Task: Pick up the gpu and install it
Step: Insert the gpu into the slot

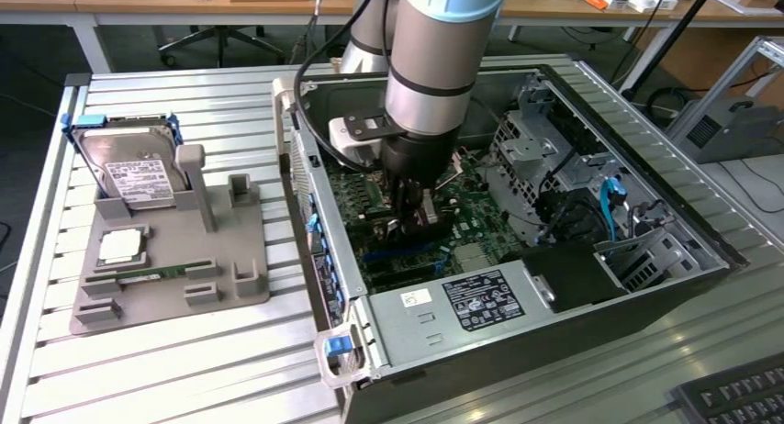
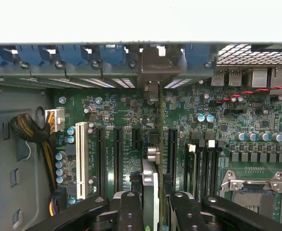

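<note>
Arm: reaches down from the far side into the open computer case [image 1: 576, 286], which lies on its side on the slatted table [image 1: 172, 369].
Gripper [image 1: 417, 224]: low over the motherboard [image 1: 484, 224], near the case's middle; in the wrist view it shows as two black fingers [image 2: 131, 211].
Jaws: clamped on the gpu, one finger on each face of the card.
Gpu [image 2: 149, 187]: held on edge between the fingers, standing upright over the motherboard's row of black slots [image 2: 116, 154], its metal bracket end toward the case's rear wall with the blue clips [image 2: 113, 54]. Whether its edge sits in a slot, I cannot tell.
Grey holder [image 1: 184, 259]: on the exterior view's left of the case, well apart from the gripper.
Hard drive [image 1: 128, 172]: stands at the holder's far end.
RAM stick [image 1: 153, 275]: lies near the holder's near end.
</note>
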